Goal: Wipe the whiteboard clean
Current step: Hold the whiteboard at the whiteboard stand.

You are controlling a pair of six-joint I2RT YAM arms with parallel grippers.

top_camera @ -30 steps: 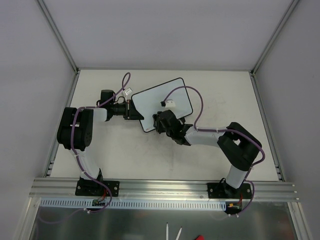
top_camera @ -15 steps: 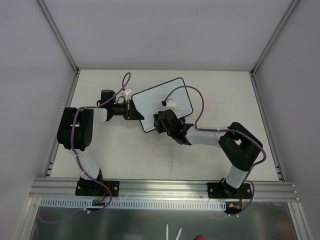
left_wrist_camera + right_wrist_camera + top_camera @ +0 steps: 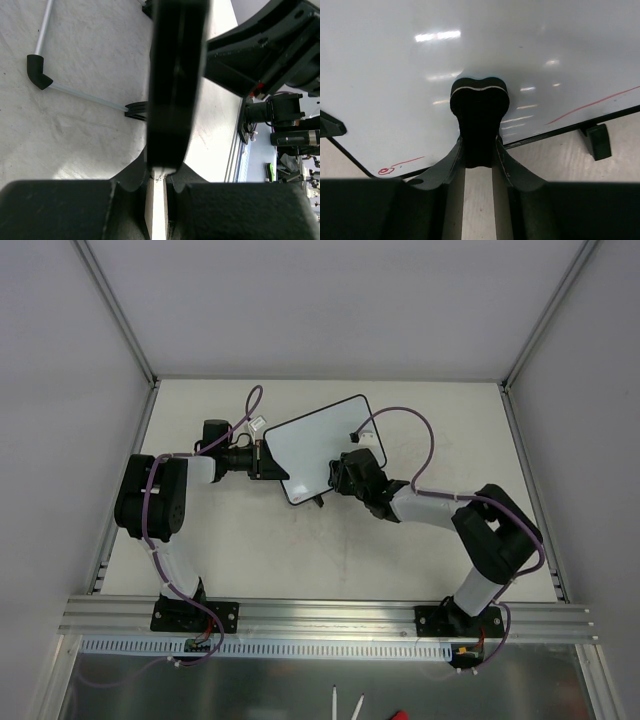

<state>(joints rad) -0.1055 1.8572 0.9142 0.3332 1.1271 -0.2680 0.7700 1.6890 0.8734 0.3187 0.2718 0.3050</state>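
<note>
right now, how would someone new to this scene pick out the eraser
On the table sits the whiteboard. The right arm's fingers press the eraser on it: a small black bone-shaped block on the white face.

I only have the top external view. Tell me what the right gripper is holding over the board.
Observer: The right wrist view shows the right gripper shut on a black eraser, whose head appears to be pressed against the whiteboard.
Operator: Report any ink left.
Observer: Two red marks remain. A red line sits near the lower edge, right of the eraser, and a small red squiggle sits at the lower left corner of that view.
Operator: Check the left side's grip.
Observer: The left wrist view shows the left gripper clamped on the whiteboard's edge, seen edge-on.
</note>
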